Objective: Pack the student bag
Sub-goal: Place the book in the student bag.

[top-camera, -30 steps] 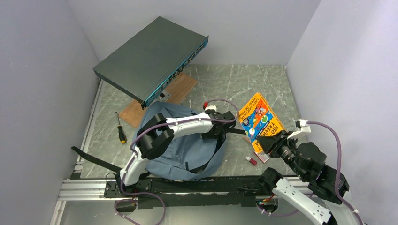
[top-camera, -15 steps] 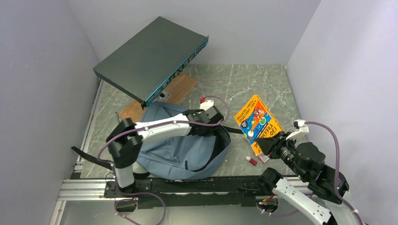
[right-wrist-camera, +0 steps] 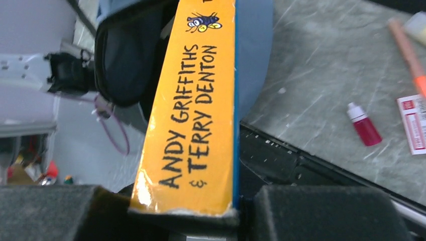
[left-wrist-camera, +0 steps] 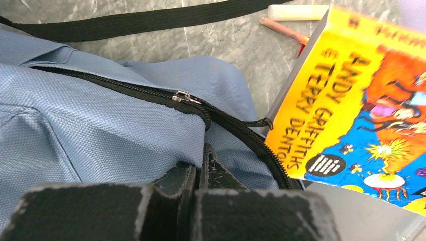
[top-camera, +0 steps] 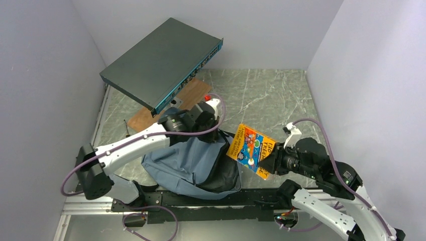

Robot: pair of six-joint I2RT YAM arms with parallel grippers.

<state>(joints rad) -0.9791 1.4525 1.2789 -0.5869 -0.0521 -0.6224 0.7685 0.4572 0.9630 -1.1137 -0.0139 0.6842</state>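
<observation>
The student bag point(top-camera: 176, 165), blue-grey with a black zipper, lies near the front edge of the table with its dark opening facing right. My left gripper point(top-camera: 210, 134) is shut on the bag's fabric point(left-wrist-camera: 125, 135) beside the zipper pull point(left-wrist-camera: 182, 96) and holds the opening's rim up. My right gripper point(top-camera: 271, 163) is shut on a yellow-orange book point(top-camera: 251, 148). The book's spine point(right-wrist-camera: 196, 100) points at the bag's opening point(right-wrist-camera: 128, 55), its far end at the rim. The left wrist view shows the book's cover point(left-wrist-camera: 361, 100) just right of the zipper.
A flat dark grey metal box point(top-camera: 161, 63) leans tilted at the back left above a wooden board point(top-camera: 193, 95). A small red bottle point(right-wrist-camera: 364, 128), an orange pen point(right-wrist-camera: 407, 50) and a label card point(right-wrist-camera: 414, 123) lie on the table to the right. A black strap point(left-wrist-camera: 150, 20) trails behind the bag.
My left gripper shut on the bag's fabric and lifted the rim. My right arm carried the book leftward from the table's right side to the bag's opening.
</observation>
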